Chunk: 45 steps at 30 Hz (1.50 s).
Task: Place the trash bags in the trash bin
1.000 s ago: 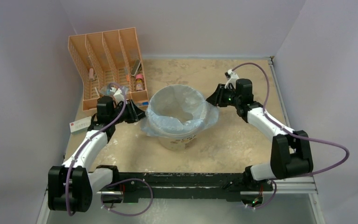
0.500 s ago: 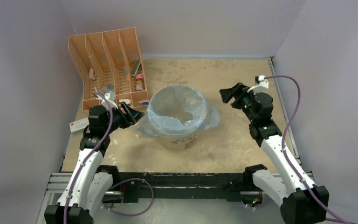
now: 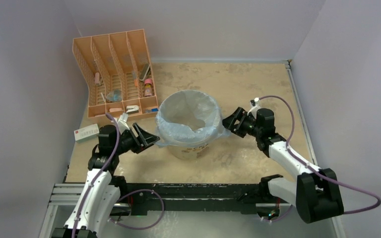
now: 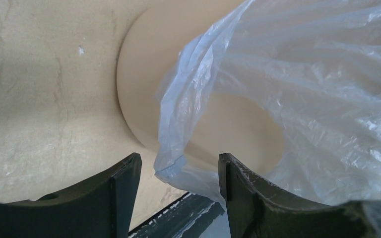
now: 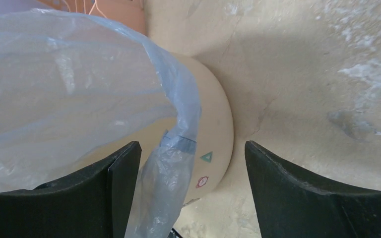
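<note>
One white box [image 3: 86, 132] left of trash bin [image 3: 188, 150], overhead view only

The trash bag [image 4: 302, 99] is thin, translucent light-blue plastic film, crinkled all over, with glossy highlights along its folds. The trash bin [image 4: 139, 89] is smooth cream-beige plastic with a soft satin sheen. The counter [image 3: 238, 79] has a matt, sandy-coloured surface, mottled and scuffed with pale chalky patches. The fingers [image 4: 258, 208] are matt black plastic, faintly scratched along their inner edges. The organizer rack [image 3: 111, 54] is orange plastic with perforated, lattice-like walls. The arm shells [image 3: 290, 157] are smooth white plastic.
</note>
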{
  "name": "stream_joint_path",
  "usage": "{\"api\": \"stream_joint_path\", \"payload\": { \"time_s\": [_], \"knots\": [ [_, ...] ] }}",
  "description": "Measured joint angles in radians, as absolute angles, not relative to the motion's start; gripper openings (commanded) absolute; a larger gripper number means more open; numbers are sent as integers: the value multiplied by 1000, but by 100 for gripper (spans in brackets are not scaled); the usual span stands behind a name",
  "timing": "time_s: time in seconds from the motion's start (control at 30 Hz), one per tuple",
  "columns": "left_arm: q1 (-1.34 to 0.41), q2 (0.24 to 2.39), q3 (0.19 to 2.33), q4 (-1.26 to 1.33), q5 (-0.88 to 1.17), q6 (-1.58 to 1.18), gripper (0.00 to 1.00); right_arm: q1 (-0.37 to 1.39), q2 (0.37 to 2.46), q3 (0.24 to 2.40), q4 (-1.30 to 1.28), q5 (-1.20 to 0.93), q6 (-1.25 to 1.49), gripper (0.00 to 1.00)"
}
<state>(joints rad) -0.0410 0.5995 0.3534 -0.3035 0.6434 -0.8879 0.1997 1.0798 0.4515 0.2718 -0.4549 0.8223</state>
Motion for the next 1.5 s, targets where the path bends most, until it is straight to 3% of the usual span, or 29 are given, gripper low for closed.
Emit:
{"api": "stream_joint_path", "payload": {
  "time_s": [0.17,0.33,0.47,0.67,0.93,1.33,1.5],
  "knots": [
    [-40,648,283,-175,732,-951,55,200,1155,451,299,-516,831,68],
    [-40,725,213,-27,813,-1000,21,200,1178,452,297,-523,826,51],
    [-40,744,200,51,819,-1008,1,200,1177,452,297,-519,818,40],
    [-40,810,199,112,750,-962,0,200,1184,452,298,-493,812,28],
    [-40,809,200,95,595,-813,0,200,1278,452,320,-462,810,31],
    [-41,839,222,60,561,-664,1,201,1397,480,290,-461,793,59],
    [-41,851,230,41,562,-652,23,201,1248,480,229,-397,796,71]
  ]
}}
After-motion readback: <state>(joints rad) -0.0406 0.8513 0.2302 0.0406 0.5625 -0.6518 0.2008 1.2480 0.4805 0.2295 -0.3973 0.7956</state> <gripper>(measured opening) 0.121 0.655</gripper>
